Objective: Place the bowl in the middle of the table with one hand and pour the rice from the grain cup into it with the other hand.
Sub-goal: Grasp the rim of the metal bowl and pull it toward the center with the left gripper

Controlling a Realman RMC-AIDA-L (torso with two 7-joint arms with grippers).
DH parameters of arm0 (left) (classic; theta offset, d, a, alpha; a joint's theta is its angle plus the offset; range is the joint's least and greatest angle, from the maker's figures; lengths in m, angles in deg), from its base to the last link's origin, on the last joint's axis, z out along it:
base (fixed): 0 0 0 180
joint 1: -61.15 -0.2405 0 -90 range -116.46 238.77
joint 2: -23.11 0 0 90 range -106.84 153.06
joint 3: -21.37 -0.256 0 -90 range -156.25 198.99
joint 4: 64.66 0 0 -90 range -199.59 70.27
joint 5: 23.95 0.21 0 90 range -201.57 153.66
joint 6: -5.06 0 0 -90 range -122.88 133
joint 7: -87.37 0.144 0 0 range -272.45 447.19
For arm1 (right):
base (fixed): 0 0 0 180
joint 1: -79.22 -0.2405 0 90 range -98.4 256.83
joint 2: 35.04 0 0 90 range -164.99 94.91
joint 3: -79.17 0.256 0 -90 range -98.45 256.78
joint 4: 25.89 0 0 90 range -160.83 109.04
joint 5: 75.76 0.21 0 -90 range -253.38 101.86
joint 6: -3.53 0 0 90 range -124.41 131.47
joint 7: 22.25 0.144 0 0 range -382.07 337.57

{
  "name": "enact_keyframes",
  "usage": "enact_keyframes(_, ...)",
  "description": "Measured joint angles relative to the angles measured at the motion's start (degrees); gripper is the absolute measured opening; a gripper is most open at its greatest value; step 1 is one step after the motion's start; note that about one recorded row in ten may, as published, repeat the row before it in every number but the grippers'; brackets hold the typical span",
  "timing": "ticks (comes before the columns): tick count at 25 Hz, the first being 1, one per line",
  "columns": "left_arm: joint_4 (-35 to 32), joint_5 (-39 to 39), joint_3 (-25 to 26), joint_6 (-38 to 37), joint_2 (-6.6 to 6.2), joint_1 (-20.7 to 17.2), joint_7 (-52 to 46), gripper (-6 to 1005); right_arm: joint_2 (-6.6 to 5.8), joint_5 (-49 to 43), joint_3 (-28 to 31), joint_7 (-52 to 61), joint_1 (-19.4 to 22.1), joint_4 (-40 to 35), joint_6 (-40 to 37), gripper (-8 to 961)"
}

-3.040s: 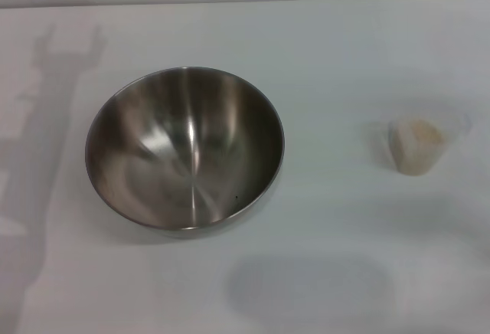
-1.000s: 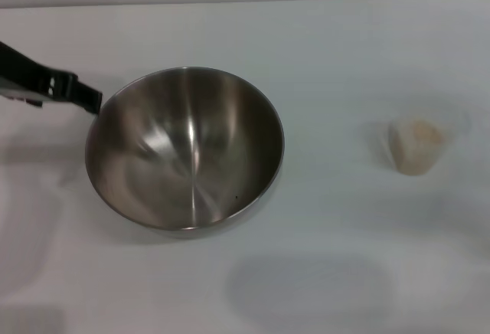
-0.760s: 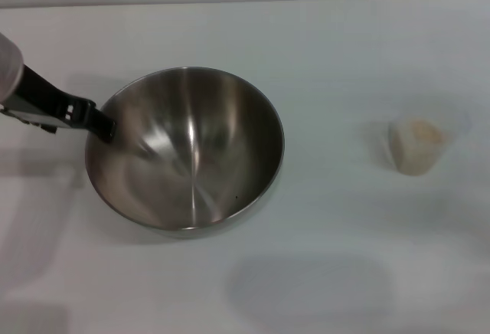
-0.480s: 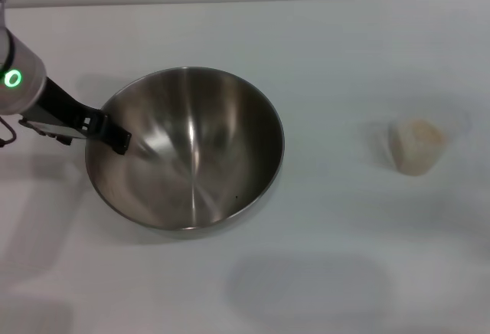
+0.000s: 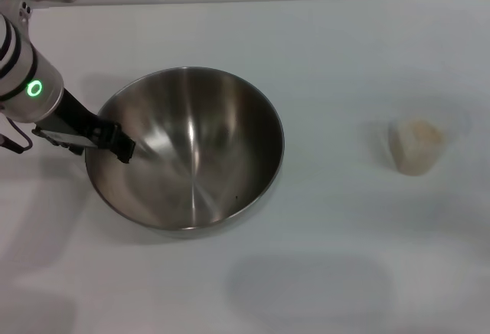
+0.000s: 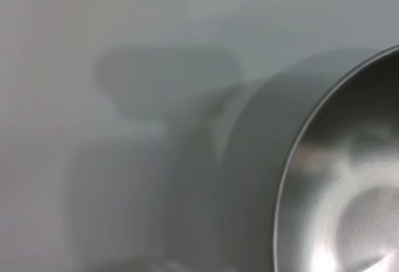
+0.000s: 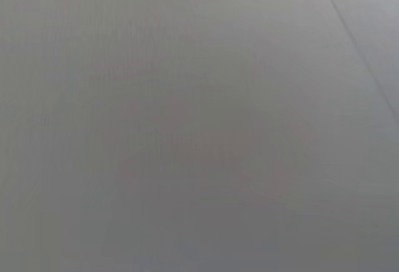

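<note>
Steel bowl (image 5: 184,148) sits on the white table (image 5: 329,58), left of centre, empty inside. Left gripper (image 5: 115,145) is right at the bowl's left rim, dark fingers reaching over the edge toward the inner wall. Fingers look set for the rim, but whether they're spread or already pinching it, can't tell from the head view. The left wrist view shows only the bowl's rim (image 6: 299,160) and the arm's shadow on the table, no fingers.

Cup (image 5: 417,145) stands upright well to the right of the bowl, pale rice (image 5: 419,132) heaped inside, nothing touching it. Right gripper isn't in the head view at all; its wrist cam shows blank table only, so it reads as parked.

Step in hand, by my read: stage one, getting hold of the bowl. It isn't in the middle yet & no pour has begun.

Next move calls for a firm pinch on that thin rim, one finger inside and one outside, then a slide or low lift to the right toward centre. Thin, slick steel, so the grip could slip or the bowl could tip if lifted by one edge. The right arm then has to come in for the cup.
</note>
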Motion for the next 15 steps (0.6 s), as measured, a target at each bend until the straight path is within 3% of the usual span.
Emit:
enact_keyframes(10,-1.98,0.82,0.59,-1.79,-0.16,0.28,1.2,612,0.13,0.0,0.0,0.0,0.01,0.0,-0.32,765)
enact_keyframes(15,-3.34,0.84,1.75,-1.8,-0.22,0.7,2.37,410,0.16,0.0,0.0,0.0,-0.01,0.01,-0.37,764)
